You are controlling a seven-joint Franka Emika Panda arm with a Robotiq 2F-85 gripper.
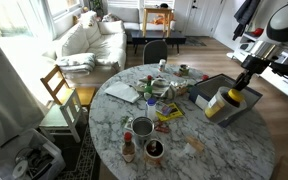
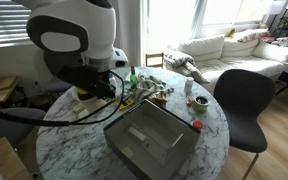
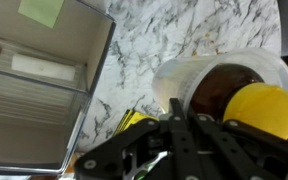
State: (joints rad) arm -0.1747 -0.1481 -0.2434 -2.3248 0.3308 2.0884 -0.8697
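My gripper (image 3: 176,108) is shut, fingers pressed together at the near rim of a white translucent container (image 3: 214,75) with dark brown contents and a yellow lid (image 3: 259,108). The thin wall is pinched between the fingers. In an exterior view the gripper (image 1: 243,80) holds this white and yellow container (image 1: 228,99) in the air above the round marble table (image 1: 204,150). In the exterior view from behind the arm, only the gripper's fingertips are hidden. The grey tray (image 2: 149,140) sits in front.
A yellow packet (image 3: 129,122) lies on the table. Bottles (image 1: 129,148), a cup (image 1: 154,150) and clutter (image 1: 156,92) cover the table's middle. Chairs (image 1: 59,90) (image 2: 246,100) stand around it, with a sofa (image 1: 89,40) behind.
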